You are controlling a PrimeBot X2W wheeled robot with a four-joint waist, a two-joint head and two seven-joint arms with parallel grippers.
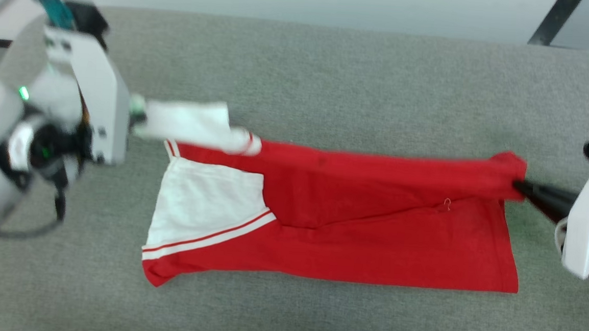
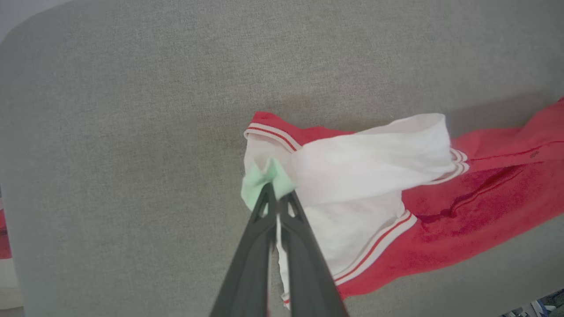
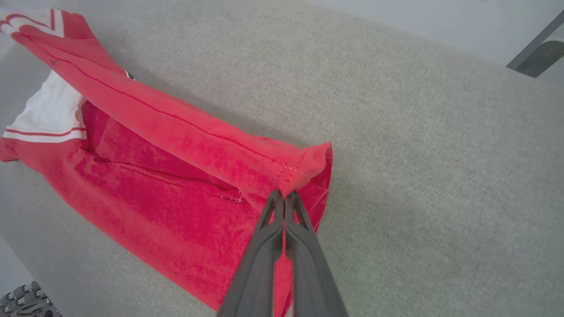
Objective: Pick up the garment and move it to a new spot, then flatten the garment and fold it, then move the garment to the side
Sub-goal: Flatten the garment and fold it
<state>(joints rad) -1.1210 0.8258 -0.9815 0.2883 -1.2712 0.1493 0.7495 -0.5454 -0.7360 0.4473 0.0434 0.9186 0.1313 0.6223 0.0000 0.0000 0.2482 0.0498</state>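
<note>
Grey table (image 1: 330,75): carries the garment (image 1: 372,231) at centre of the head view, lying folded lengthwise, its far edge lifted off the surface. Left gripper (image 2: 276,193), at 9 o'clock: jaws closed on the white sleeve (image 2: 374,149). Right gripper (image 3: 284,196), at 3 o'clock: jaws closed on the red hem corner (image 3: 308,167).
</note>
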